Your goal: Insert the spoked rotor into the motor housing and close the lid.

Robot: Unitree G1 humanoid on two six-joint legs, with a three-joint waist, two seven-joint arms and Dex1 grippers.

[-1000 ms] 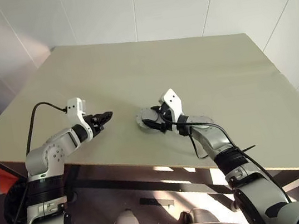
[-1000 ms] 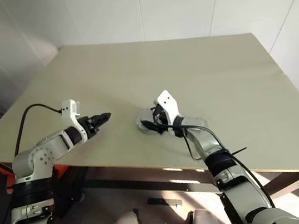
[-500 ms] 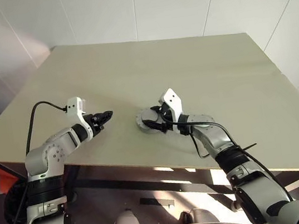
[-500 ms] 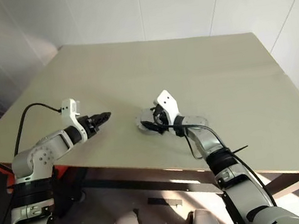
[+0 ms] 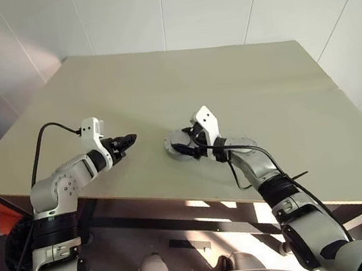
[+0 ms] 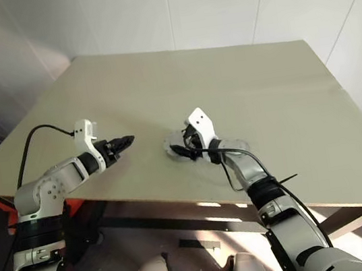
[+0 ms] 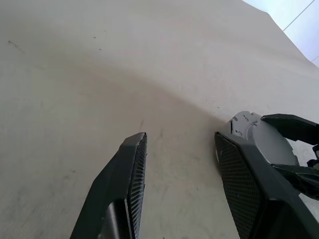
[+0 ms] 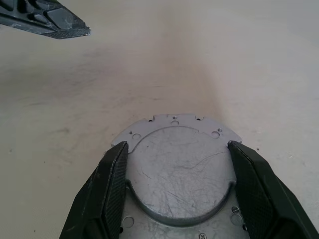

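Right gripper (image 8: 178, 144) is pinching the lid (image 8: 179, 169) across its width, black pads pressing on opposite sides of the raised round centre, fingers spread wide to take it

Lid is sitting flat on the table (image 5: 227, 81), close to the front edge, about midway along it; whatever is lying under it is hidden

Lid is lying straight ahead of the right gripper, between its fingers, so the right arm is the nearer one by far. Round part, so no long axis; flat face is pointing up

Left gripper (image 5: 127, 141) is hovering low over the table, near the lid on its left, tips pointing at it, jaws partly spread and holding nothing

Lid is looking silvery grey, scratched flat top, thin flange round it with small holes and a notched rim

Judging next move: pressing or seating it straight down, keeping it level
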